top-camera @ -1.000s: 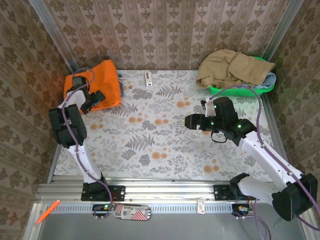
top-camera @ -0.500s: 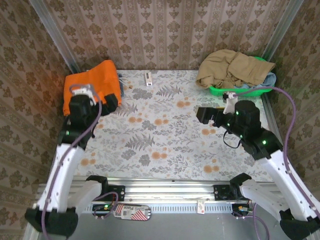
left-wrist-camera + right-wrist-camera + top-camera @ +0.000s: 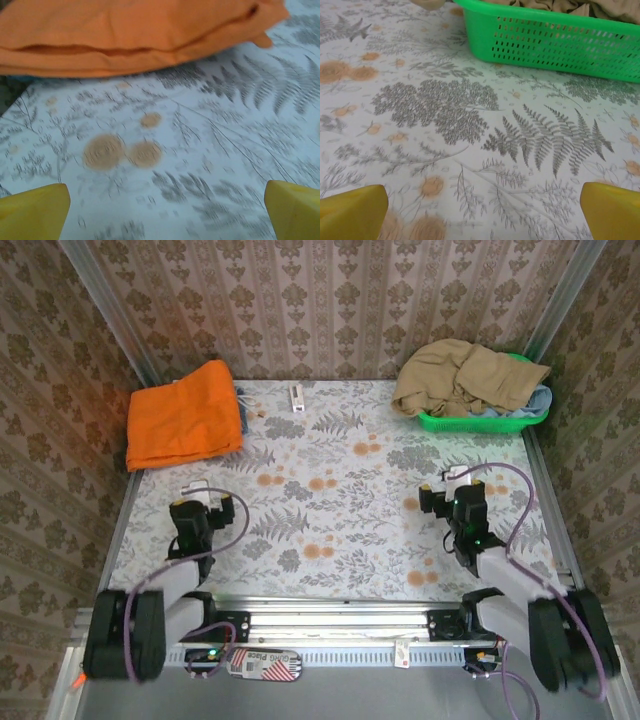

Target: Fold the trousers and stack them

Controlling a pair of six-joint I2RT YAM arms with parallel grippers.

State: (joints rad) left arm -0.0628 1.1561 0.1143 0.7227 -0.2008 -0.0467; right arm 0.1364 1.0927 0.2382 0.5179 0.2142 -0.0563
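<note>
Orange trousers (image 3: 185,415) lying folded in the table's (image 3: 330,525) far-left corner.
The left gripper (image 3: 200,504) is hovering wide open and empty, well short of them; the right gripper (image 3: 452,498), also spread empty, is facing the green basket (image 3: 480,424).

Tan garment (image 3: 465,375) heaped in green basket (image 3: 480,424), far right

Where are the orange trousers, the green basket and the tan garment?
orange trousers (image 3: 185,415), top external view, middle of the folded top layer.
green basket (image 3: 560,45), right wrist view, its perforated front wall.
tan garment (image 3: 465,375), top external view, middle of the heap.
</note>
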